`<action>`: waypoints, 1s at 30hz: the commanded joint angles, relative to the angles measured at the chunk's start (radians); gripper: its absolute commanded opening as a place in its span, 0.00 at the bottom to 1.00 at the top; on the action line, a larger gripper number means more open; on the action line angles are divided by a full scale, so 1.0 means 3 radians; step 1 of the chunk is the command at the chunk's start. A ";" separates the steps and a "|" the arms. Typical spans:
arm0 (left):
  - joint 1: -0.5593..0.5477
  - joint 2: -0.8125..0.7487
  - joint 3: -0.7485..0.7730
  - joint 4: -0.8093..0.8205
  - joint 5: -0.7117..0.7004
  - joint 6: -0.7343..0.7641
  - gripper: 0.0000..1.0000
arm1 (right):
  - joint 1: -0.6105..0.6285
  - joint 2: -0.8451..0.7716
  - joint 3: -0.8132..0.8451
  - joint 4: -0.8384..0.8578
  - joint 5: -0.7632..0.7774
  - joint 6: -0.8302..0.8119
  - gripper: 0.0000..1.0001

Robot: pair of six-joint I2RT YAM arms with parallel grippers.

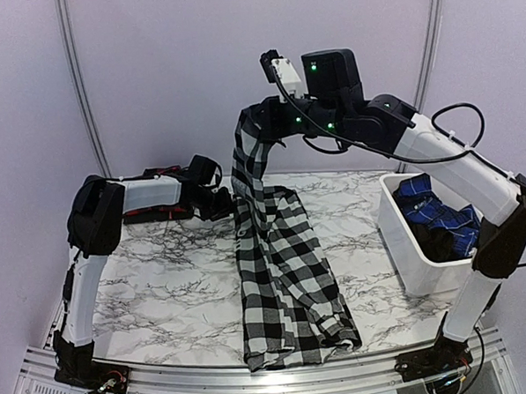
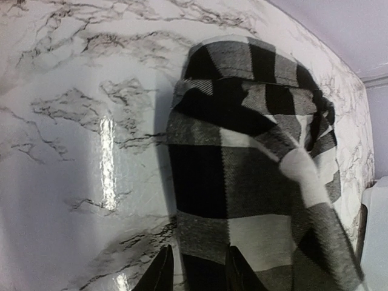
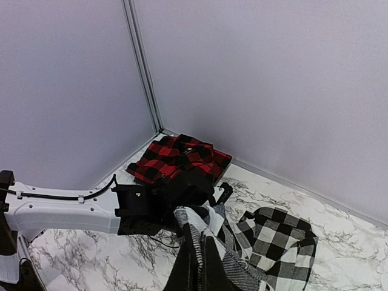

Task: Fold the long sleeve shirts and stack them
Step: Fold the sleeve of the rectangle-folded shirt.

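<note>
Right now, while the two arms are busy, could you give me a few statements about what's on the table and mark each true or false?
1. The right gripper holds the black-and-white shirt up above the table. True.
2. The red-and-black shirt lies in the white bin. False: it sits folded in the table's far left corner; the bin holds blue checked cloth.
3. The black-and-white shirt is neatly folded. False: it hangs loose and trails to the near edge.
4. The left gripper has that shirt's cloth between its fingers. True.

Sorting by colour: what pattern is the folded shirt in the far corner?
Folded shirt: red-and-black check; right wrist view.
</note>
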 commanded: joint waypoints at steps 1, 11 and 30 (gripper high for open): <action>0.0010 0.0144 0.0174 -0.0070 -0.0081 0.0034 0.31 | 0.0030 0.0046 0.0126 -0.0021 0.0027 0.0063 0.00; -0.0026 0.0331 0.0372 -0.0075 -0.0203 0.0021 0.30 | 0.0033 0.0027 0.0004 -0.0025 0.0054 0.0094 0.00; -0.0082 0.0596 0.0606 -0.0187 -0.0610 0.0068 0.03 | 0.0033 -0.0202 -0.0437 -0.0110 0.0153 0.0091 0.00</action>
